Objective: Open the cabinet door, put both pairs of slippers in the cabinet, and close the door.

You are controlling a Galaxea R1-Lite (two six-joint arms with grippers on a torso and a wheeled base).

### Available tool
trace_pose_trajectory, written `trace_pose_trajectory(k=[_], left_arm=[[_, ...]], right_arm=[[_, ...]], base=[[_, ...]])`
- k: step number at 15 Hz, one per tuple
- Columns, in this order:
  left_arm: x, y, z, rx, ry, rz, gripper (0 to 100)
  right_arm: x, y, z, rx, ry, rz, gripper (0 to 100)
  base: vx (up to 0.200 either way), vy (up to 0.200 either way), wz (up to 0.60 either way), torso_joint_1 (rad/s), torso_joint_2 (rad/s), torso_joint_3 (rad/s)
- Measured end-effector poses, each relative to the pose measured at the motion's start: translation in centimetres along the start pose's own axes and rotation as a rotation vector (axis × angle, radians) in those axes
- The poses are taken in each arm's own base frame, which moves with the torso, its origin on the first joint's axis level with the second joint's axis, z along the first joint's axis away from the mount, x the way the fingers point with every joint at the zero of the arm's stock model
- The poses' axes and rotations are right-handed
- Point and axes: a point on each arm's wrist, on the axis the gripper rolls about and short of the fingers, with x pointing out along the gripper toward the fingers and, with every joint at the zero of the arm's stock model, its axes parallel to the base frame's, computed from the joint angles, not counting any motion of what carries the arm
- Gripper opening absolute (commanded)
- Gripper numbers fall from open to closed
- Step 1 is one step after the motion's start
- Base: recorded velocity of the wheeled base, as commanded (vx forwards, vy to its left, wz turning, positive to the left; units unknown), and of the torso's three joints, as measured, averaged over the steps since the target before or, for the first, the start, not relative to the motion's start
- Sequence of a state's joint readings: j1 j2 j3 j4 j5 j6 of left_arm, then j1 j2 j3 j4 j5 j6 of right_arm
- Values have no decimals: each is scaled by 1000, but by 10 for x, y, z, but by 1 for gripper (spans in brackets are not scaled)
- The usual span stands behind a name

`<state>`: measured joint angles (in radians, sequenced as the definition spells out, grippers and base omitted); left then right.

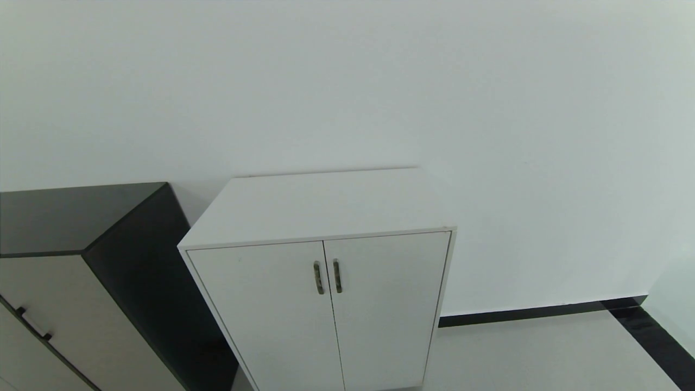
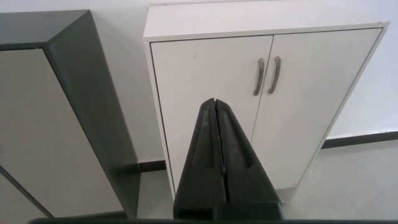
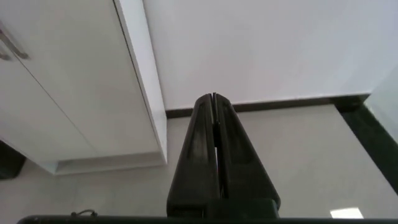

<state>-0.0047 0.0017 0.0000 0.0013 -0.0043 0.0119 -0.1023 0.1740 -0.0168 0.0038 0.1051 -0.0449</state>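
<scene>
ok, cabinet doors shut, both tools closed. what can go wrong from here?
1. The left door handle and right door handle sit side by side at the seam of the white cabinet; a tool could hook both or the wrong one.
2. The left tool and right tool are shut; unless one opens first, it would likely just bump the door.
3. The dark cabinet stands close beside the left door, so that door's swing may be cramped.

The head camera is looking down from above onto the white cabinet (image 1: 320, 209) and wall (image 1: 347, 81). The left wrist camera is facing that cabinet's front, just ahead of the left gripper (image 2: 214, 102). The right wrist camera is looking beyond the right gripper (image 3: 213, 98) at the floor (image 3: 298, 143) and the cabinet's corner.
</scene>
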Motion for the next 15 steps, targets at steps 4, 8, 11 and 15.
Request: trace_pose_trajectory(k=[4, 8, 11, 15], left_arm=[[0, 0, 0, 0, 0, 0, 0], [0, 0, 0, -1, 0, 0, 0], [0, 0, 0, 0, 0, 0, 0], [0, 0, 0, 0, 0, 0, 0]], right_arm=[[-8, -1, -3, -32, -98, 110, 0], [-10, -2, -8, 8, -136, 47, 0], [-12, -2, -9, 18, -156, 32, 0], [-12, -2, -10, 19, -162, 30, 0]], base=[[0, 0, 0, 0, 0, 0], [0, 0, 0, 0, 0, 0], [0, 0, 0, 0, 0, 0], [0, 0, 0, 0, 0, 0]])
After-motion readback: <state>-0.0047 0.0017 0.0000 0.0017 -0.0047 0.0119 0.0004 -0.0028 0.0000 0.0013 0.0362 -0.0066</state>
